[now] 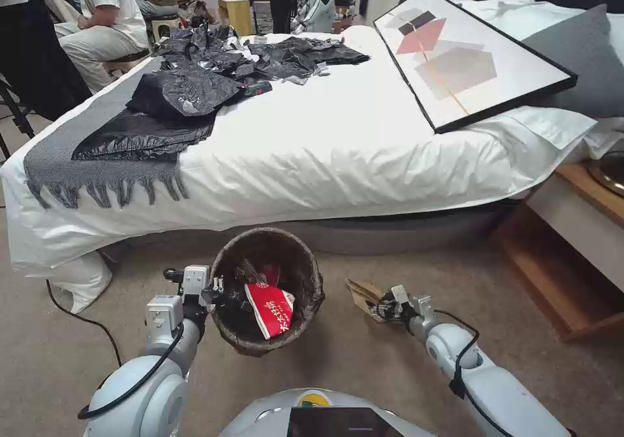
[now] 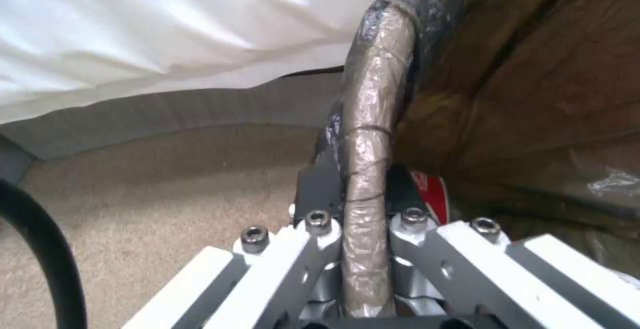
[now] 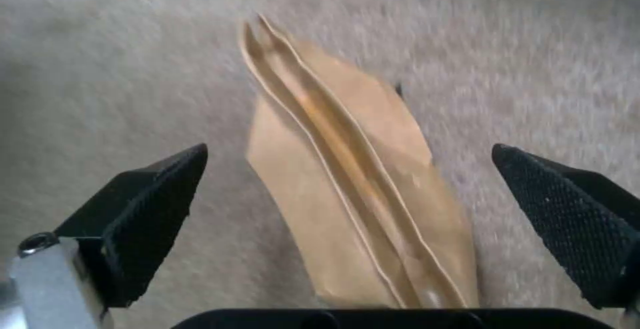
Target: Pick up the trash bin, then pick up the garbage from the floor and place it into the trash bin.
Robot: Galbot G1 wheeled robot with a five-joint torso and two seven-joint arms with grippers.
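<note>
On the carpet, tan cardboard lies lengthwise between the right gripper's open jaws; left gripper clamps the trash bin rim.

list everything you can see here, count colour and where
trash bin: one, dark brown bag over the rim, held up above the carpet before the bed
carton: one, red and white, inside the bin
cardboard: one, tan, flattened, on the carpet between the right hand's fingers
plastic bags: several, black, heaped on the bed's far left part
framed picture: one, black frame, pink and grey shapes, lying on the bed at right
blanket: one, grey, fringed, across the bed's left end
bed: one, white sheets
pillow: one, grey, far right
left hand: shut on the bin's rim
right hand: open, around the cardboard
</note>
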